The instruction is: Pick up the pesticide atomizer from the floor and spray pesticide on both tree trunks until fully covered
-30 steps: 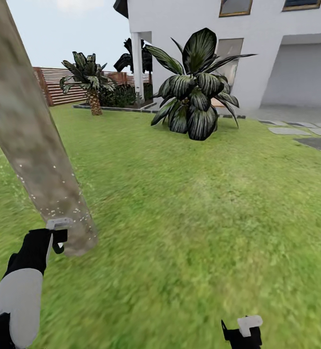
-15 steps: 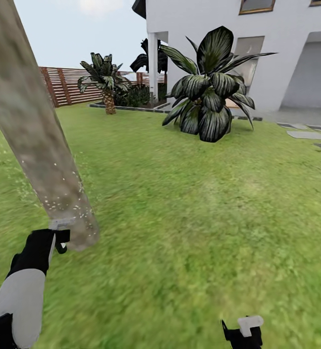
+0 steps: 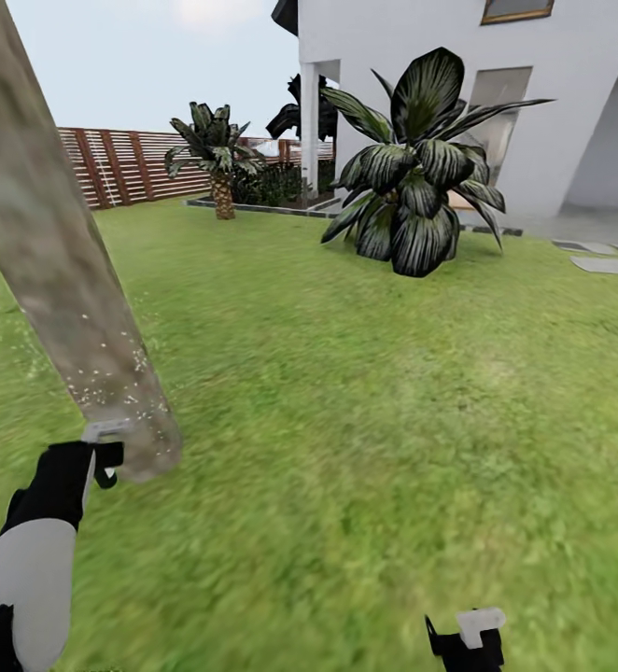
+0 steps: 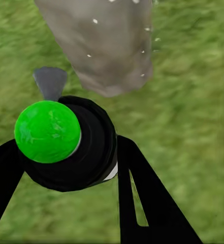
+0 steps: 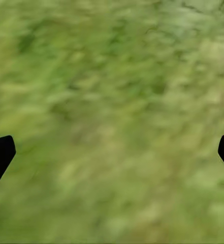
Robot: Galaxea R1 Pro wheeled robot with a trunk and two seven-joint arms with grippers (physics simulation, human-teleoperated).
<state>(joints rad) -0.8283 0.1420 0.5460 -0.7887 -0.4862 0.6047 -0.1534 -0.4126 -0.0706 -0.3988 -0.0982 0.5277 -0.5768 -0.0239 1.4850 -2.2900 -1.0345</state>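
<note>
**Left pincer holds atomizer at trunk base**

The left pincer [image 4: 66, 168] is closed on the pesticide atomizer [image 4: 73, 145], a dark bottle whose top shows green here; its grey nozzle [image 4: 50, 84] points at the foot of the tree trunk [image 3: 57, 271]. White specks dot the lower trunk. The right pincer [image 5: 112, 152] hangs over the lawn [image 3: 393, 401] with its fingers spread wide, holding nothing. Beyond stand a broad-leaved plant [image 3: 416, 177], a short palm [image 3: 217, 154], the slat fence [image 3: 122, 166] and a white house [image 3: 533, 93].
</note>
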